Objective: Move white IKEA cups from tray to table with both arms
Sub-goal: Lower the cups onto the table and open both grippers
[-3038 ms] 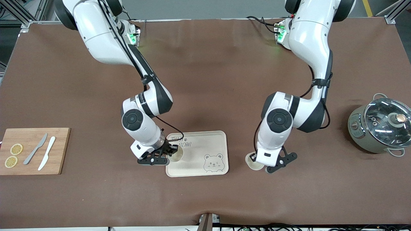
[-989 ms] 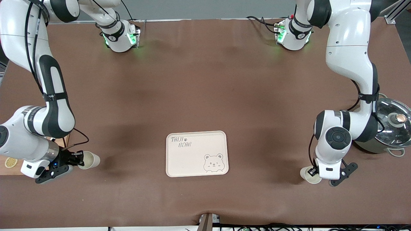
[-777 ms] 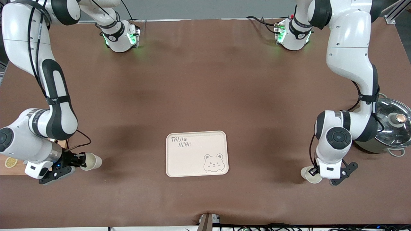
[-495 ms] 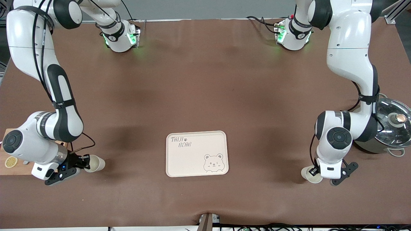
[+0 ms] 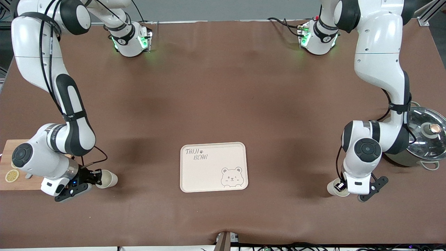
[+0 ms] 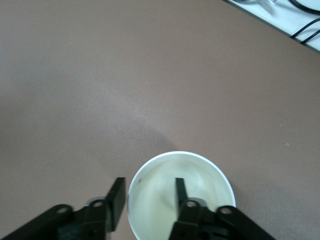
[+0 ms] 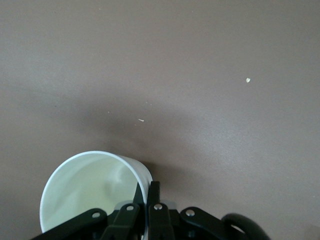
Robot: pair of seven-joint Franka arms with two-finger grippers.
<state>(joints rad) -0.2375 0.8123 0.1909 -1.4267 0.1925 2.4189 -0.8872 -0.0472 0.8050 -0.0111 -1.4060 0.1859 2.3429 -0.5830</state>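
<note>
One white cup (image 5: 108, 179) is pinched by its wall in my right gripper (image 5: 94, 177), over the table between the cutting board and the tray. In the right wrist view the gripper (image 7: 148, 194) is shut, with one finger inside that cup (image 7: 90, 187) and one outside. The other white cup (image 5: 331, 189) stands on the table toward the left arm's end, beside the pot. My left gripper (image 5: 338, 186) is at its rim. In the left wrist view the gripper (image 6: 148, 195) is open, its fingers straddling the wall of this cup (image 6: 200, 180) without pressing it.
A cream tray with a bear drawing (image 5: 209, 174) lies between the two cups. A wooden cutting board (image 5: 17, 184) with lemon slices (image 5: 11, 175) lies under the right arm. A grey pot with a glass lid (image 5: 423, 136) stands at the left arm's end.
The right arm has carried its cup from the tray toward the cutting board. The left arm and its cup have moved toward the pot.
</note>
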